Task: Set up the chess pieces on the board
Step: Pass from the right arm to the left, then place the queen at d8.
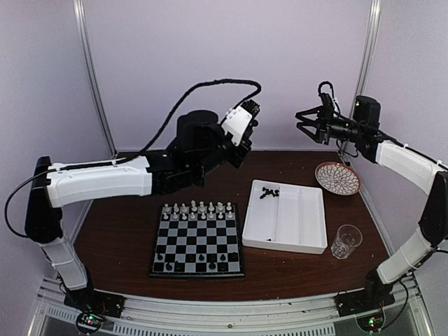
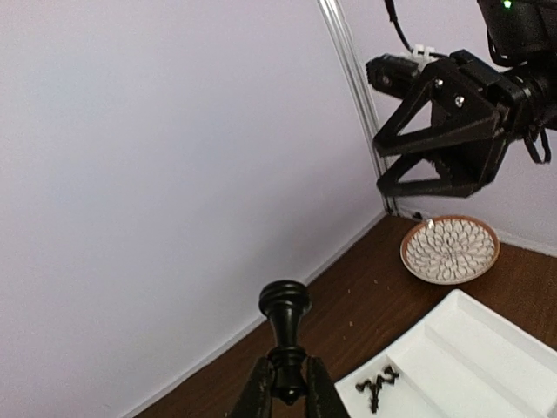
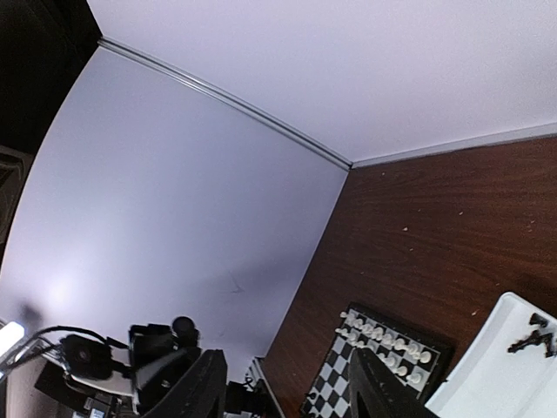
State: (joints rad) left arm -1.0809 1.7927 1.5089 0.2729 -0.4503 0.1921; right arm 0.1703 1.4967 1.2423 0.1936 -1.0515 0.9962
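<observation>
The board (image 1: 198, 245) is laid far beneath both raised end effectors, with white chess pieces (image 1: 201, 208) ranked on its far rows. The right end effector (image 1: 302, 120) is held apart, facing the left end effector (image 2: 287, 387). That one is clamped on a black piece (image 2: 285, 326), kept about level, likely just taken in a hand-over.

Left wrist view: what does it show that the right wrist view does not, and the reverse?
Only left wrist: the dish, the open right pincer, and a close look at the black piece in the left pincer. Only right wrist: the board with white pieces on it. Both: the tray holding loose black pieces, and the table.
</observation>
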